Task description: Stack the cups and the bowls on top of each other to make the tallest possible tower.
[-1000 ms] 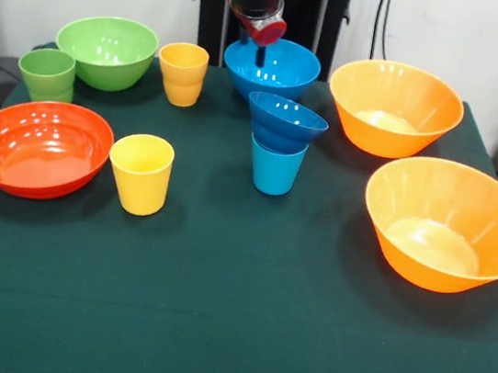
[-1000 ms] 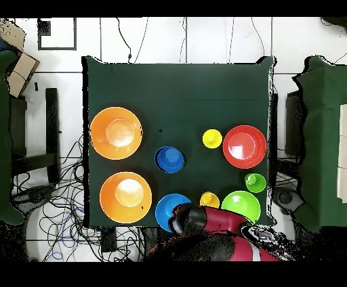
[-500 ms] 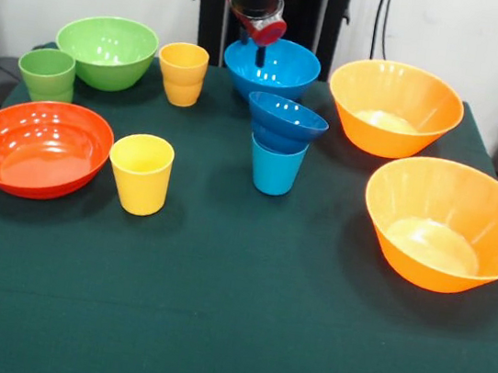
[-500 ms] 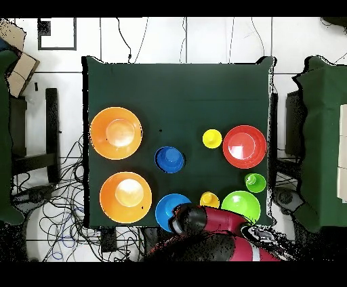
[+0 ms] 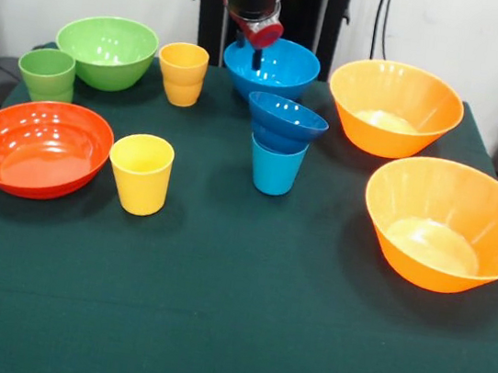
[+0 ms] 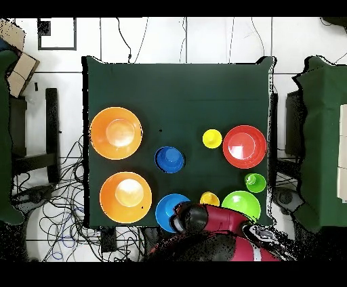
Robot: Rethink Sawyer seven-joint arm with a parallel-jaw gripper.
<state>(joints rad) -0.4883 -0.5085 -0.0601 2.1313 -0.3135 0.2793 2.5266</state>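
Observation:
A small dark blue bowl (image 5: 286, 120) sits on a light blue cup (image 5: 275, 168) at mid table; this short tower also shows in the overhead view (image 6: 169, 159). My gripper (image 5: 258, 54) hangs over the inside of the medium light blue bowl (image 5: 275, 68) at the table's far edge; the arm (image 6: 203, 223) hides it from above. A yellow cup (image 5: 140, 173) stands beside the red-orange bowl (image 5: 39, 146). The other yellow cup (image 5: 182, 73), the green bowl (image 5: 106, 50) and the green cup (image 5: 47, 75) stand at the far left. Two orange bowls (image 5: 395, 108) (image 5: 450, 224) stand at the right.
The dark green tablecloth (image 5: 228, 332) covers the table. The robot's black pedestal (image 5: 209, 5) stands behind the far edge. Cables lie on the floor (image 6: 61, 216) beside the table, and dark chairs (image 6: 325, 135) stand at its sides.
The arm's end has shifted very slightly to the left. No cup or bowl has moved.

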